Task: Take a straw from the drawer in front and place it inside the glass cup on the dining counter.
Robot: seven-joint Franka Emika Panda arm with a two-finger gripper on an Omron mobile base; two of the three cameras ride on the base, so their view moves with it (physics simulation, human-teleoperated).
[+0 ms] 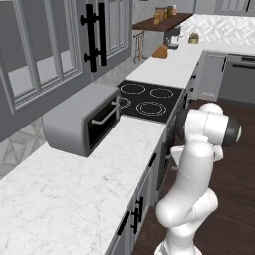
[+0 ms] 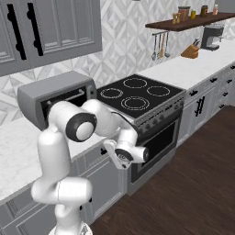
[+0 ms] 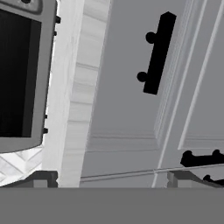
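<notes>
Hand view: my fingers (image 3: 112, 179) spread wide, empty, facing shut grey drawer (image 3: 127, 87) under bench edge (image 3: 72, 87), black handle (image 3: 156, 52) ahead. Straw presumably inside, unseen. Step: reaching for drawer. Next: centre fingers on handle, close, pull.

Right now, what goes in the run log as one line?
phase: reaching for drawer | tool: open, empty | drawer: shut, handle untouched | toaster oven: on worktop above

White arm (image 1: 191, 164), dark joints
</notes>
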